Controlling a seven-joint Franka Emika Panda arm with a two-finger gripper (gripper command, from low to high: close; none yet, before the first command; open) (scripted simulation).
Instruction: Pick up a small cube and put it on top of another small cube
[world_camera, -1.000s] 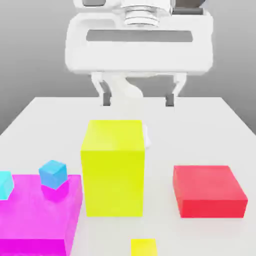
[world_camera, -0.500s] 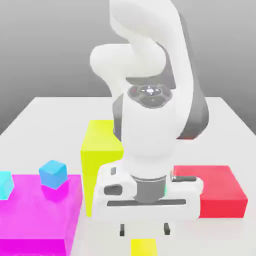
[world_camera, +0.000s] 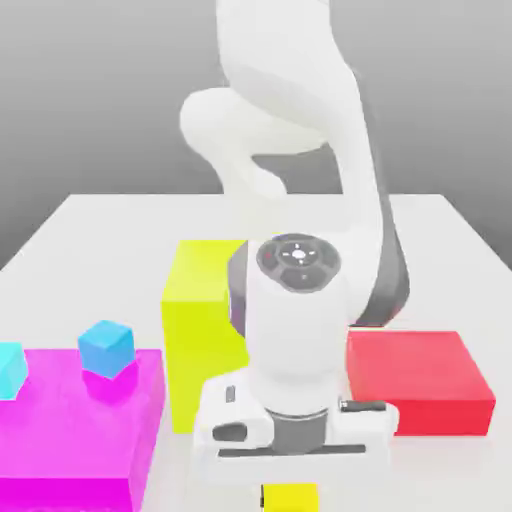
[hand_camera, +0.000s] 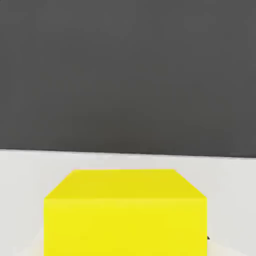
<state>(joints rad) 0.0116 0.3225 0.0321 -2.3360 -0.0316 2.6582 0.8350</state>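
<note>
Scanning largest first, logged one white table (world_camera: 100, 230): far edge straight across the exterior view, side edges slanting outward toward the camera, wide bare top behind the blocks on both sides. Counted one white arm (world_camera: 300, 120), bent down over the near middle and covering the gap between two blocks. Counted three large blocks. Found a flat magenta block (world_camera: 70, 440) on the exterior view's left, cut off by the picture's left and lower edges. Found a tall yellow block (world_camera: 200, 300) at centre, partly behind the arm, just beside the magenta one. Found a low red block (world_camera: 420, 385) on the exterior view's right, with bare table beyond its outer side. Counted three small cubes. Saw a sky-blue cube (world_camera: 106, 347) resting on the magenta block, tilted. Saw the pale cyan cube (world_camera: 8, 368) on the same block at the picture's left edge, apart from the sky-blue one. Placed the small yellow cube (world_camera: 290, 498) on the table, directly under the gripper (world_camera: 290, 478), jaws closed on it; cube face (hand_camera: 125, 215) seen close in the hand view.
</note>
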